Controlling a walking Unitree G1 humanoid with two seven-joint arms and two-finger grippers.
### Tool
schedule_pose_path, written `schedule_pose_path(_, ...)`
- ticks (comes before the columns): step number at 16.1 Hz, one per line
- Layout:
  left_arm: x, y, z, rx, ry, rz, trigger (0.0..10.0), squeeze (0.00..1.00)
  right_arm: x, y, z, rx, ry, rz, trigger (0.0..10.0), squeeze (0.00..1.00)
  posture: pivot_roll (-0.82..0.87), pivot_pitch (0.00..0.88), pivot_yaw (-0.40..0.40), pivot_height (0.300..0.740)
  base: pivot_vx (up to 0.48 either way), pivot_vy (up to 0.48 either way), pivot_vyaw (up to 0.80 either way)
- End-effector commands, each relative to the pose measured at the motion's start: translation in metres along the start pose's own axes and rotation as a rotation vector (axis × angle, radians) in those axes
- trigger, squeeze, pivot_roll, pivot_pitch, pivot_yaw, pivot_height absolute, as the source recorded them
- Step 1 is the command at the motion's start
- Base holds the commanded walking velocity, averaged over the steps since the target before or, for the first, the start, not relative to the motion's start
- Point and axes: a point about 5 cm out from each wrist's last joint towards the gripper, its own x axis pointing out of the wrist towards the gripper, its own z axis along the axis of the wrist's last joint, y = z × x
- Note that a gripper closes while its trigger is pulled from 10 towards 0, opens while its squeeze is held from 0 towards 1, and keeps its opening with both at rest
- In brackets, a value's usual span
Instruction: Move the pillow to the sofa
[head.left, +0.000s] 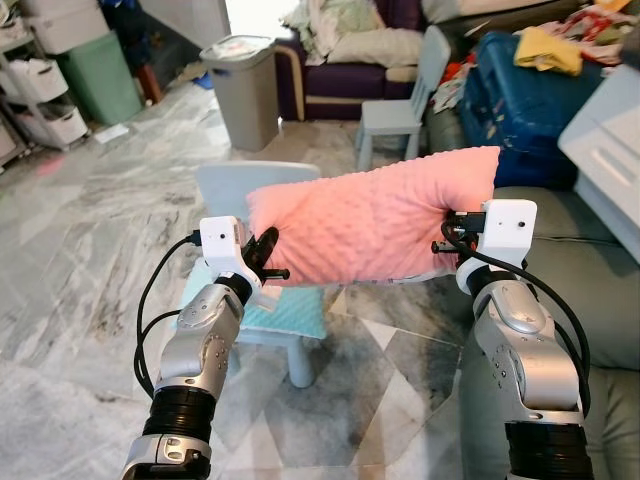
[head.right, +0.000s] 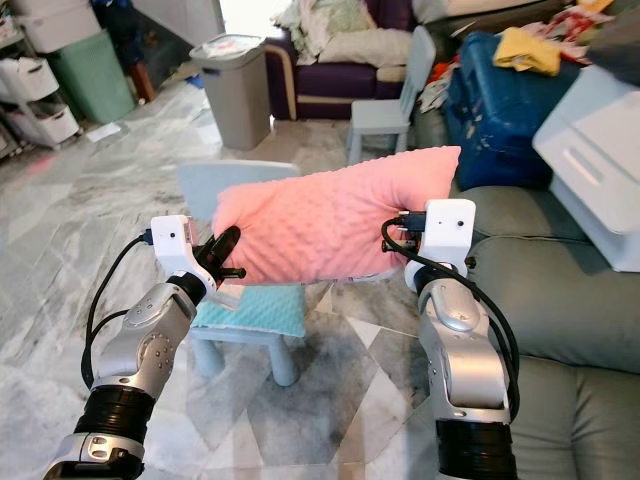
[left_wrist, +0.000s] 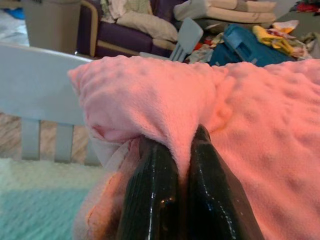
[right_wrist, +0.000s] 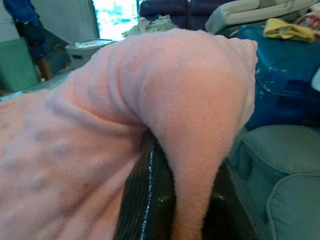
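Note:
A pink dotted pillow hangs in the air between my two arms, above a small pale-blue chair. My left gripper is shut on the pillow's left edge, a fold of pink fabric pinched between its black fingers. At the pillow's right end my right gripper is shut on another fold. The grey-green sofa lies to my right, its cushion just beyond the right arm.
A teal mat covers the chair seat. On the sofa sit a blue suitcase and a white box. Farther off stand another small chair, a grey bin and a purple couch.

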Motion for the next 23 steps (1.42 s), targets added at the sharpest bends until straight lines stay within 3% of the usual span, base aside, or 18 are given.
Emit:
schedule_pose_path(1,0.0011,0.0019,0.005,0.012,-0.007,0.002,10.0,0.0,0.0003,0.0033,0.0083,0.003,-0.038,0.009,10.0,0.0,-0.19,0.0,0.064,0.74,0.0,0.48,0.0)
schedule_pose_path(16,0.0045,0.0031,0.0049,0.025,0.009,-0.001,10.0,0.0,0.0003,0.0033,0.0075,0.003,-0.034,0.009,10.0,0.0,-0.2,0.0,0.065,0.74,0.0,0.48,0.0)
schedule_pose_path(23,0.0084,0.0074,0.0129,0.069,-0.018,0.024,10.0,0.0,0.0007,0.003,0.0084,0.001,-0.036,0.005,10.0,0.0,-0.2,0.0,0.065,0.74,0.0,0.0,0.0)
